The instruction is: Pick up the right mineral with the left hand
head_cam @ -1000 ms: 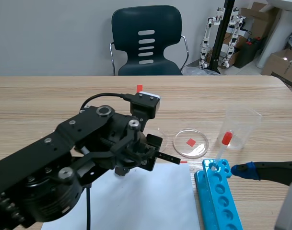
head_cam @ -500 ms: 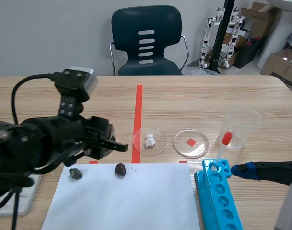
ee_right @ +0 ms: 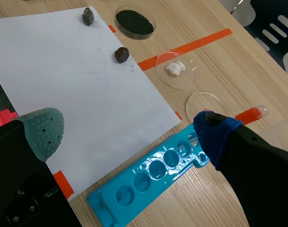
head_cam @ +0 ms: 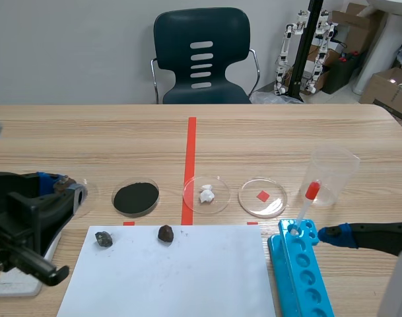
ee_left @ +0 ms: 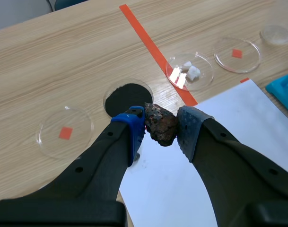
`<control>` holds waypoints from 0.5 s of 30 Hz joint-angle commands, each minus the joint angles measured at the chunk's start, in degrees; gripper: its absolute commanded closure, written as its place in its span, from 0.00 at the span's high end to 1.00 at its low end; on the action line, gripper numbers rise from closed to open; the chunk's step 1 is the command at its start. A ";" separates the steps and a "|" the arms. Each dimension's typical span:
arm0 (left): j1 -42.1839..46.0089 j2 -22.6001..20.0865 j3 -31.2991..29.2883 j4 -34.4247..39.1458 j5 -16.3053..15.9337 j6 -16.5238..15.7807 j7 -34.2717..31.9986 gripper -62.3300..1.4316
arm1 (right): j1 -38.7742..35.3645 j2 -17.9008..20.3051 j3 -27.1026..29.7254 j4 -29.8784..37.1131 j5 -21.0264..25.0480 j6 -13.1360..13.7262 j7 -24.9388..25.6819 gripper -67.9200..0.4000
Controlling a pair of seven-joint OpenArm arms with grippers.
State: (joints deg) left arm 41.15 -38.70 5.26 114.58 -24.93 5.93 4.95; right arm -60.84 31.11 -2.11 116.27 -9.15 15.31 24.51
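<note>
My left gripper (ee_left: 160, 126) is shut on a dark brown, rough mineral (ee_left: 160, 124), held in the air to the left of the black powder dish (ee_left: 126, 96). In the scene view that gripper (head_cam: 61, 185) hangs low at the far left. Two more minerals lie on the white paper (head_cam: 187, 271): a grey one (head_cam: 104, 238) and, to its right, a dark brown one (head_cam: 165, 232). The right wrist view shows both, the grey one (ee_right: 88, 15) and the brown one (ee_right: 121, 54). My right gripper (ee_right: 127, 130) stands open over the paper's corner and the blue rack.
Petri dishes stand in a row behind the paper: black powder (head_cam: 135, 197), white chunks (head_cam: 206, 194), one over a red mark (head_cam: 262, 197). A clear beaker (head_cam: 333, 175) and a blue tube rack (head_cam: 300, 271) holding a red-capped dropper (head_cam: 311, 191) are at the right.
The left arm has swung from over the paper's middle to the far left, uncovering the dishes and the two minerals on the paper. The right arm has not moved.
</note>
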 commanded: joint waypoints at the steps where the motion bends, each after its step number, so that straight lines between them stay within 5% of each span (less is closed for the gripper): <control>1: 2.14 -0.37 -1.07 0.98 0.04 0.26 -2.64 0.23 | 0.04 -0.02 0.20 1.53 0.57 -0.28 0.85 0.84; 11: 17.33 -0.52 -10.78 1.68 -0.15 0.28 -11.63 0.23 | 0.04 -0.02 0.20 1.53 0.57 -0.28 0.85 0.84; 15: 22.03 -0.46 -14.75 1.68 -3.93 0.28 -14.49 0.23 | 0.04 -0.02 0.20 1.53 0.57 -0.28 0.85 0.84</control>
State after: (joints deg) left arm 63.13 -39.83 -9.28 115.50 -28.47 5.98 -8.10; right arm -60.84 31.11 -2.11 116.27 -9.15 15.31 24.51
